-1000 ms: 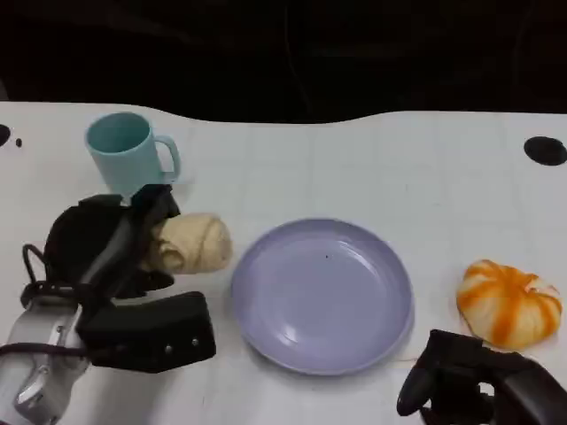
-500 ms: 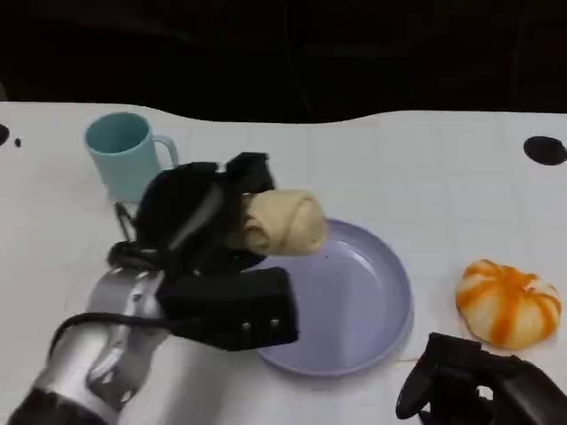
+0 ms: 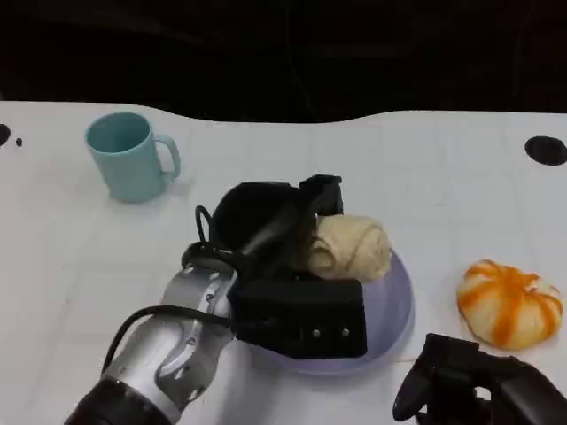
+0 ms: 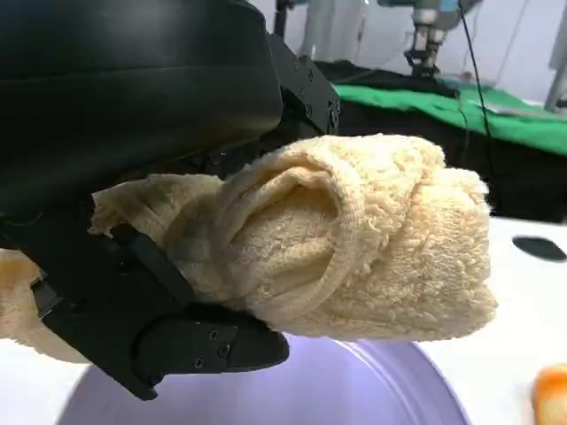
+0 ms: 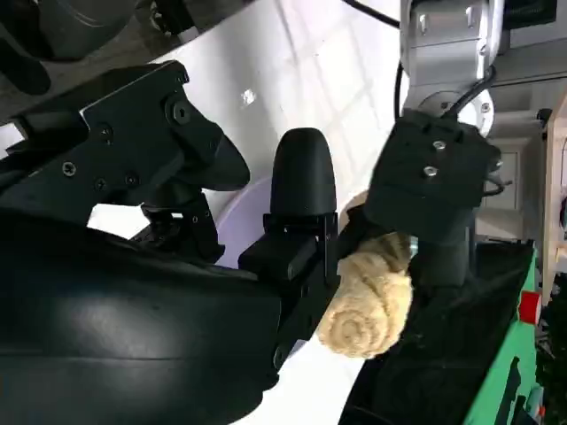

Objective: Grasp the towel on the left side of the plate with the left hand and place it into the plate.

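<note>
My left hand (image 3: 270,226) holds a rolled cream towel (image 3: 351,249) over the lavender plate (image 3: 399,301), above its middle. The left wrist view shows the towel (image 4: 345,243) close up, pinched between black fingers (image 4: 151,310), with the plate (image 4: 354,390) just beneath it. My right hand (image 3: 478,390) hovers over the table's near right edge, fingers curled in and holding nothing. From the right wrist view the towel (image 5: 365,297) hangs in the left hand (image 5: 425,190) above the plate.
A light blue mug (image 3: 128,157) stands at the back left of the white table (image 3: 266,159). An orange-and-white striped bun-like object (image 3: 508,301) lies right of the plate. A black round mark (image 3: 544,150) sits at the far right.
My left hand has lifted the towel from the table left of the plate and carried it rightward, until it hangs over the plate's middle. The right hand has stayed still.
</note>
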Tool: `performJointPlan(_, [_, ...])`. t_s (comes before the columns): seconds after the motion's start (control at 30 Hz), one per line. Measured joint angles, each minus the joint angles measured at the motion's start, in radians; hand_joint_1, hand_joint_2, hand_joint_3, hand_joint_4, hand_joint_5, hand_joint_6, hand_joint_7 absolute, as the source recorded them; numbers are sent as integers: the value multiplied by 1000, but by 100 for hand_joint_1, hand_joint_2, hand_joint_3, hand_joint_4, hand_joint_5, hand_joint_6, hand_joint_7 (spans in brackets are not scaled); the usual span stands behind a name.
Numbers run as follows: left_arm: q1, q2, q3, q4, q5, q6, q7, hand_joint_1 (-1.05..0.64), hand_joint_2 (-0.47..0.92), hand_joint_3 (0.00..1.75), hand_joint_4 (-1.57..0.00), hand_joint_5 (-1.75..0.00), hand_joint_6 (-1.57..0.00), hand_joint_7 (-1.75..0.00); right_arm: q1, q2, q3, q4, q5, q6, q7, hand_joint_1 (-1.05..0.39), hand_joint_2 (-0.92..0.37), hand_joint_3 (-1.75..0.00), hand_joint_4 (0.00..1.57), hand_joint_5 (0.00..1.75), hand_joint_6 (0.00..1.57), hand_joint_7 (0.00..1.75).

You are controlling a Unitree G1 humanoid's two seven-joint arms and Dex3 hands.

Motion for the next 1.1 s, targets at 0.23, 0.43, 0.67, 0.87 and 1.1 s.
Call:
performJointPlan(0.23, [-1,15,0,-10,-62,-3,-168,-35,91,19,-52,-87,-63,-2,-2,0,7,0,-3,-5,-1,-3,-58,-110,74,175,62,149])
performJointPlan(0.43, [-6,49,-24,-51,-48,18,-298,-57,92,15,-42,-24,-35,0,-3,0,6,0,-3,-10,-1,-4,-58,-110,75,175,63,149])
performJointPlan(0.67, [-8,67,-37,-72,-41,11,-344,-81,92,16,-22,-9,-13,0,-4,-3,6,6,-3,-15,0,-3,-58,-112,75,175,63,148])
performJointPlan(0.87, [-7,105,-38,-99,-8,-19,-343,-84,92,18,-26,-12,-17,-3,-5,-3,6,18,-5,-19,-2,-3,-58,-112,74,175,63,147])
performJointPlan(1.1, [18,162,-3,-215,-4,-36,-332,-79,92,16,-31,-16,-19,-3,-11,-2,4,20,-5,-20,-2,-2,-59,-113,73,175,63,148])
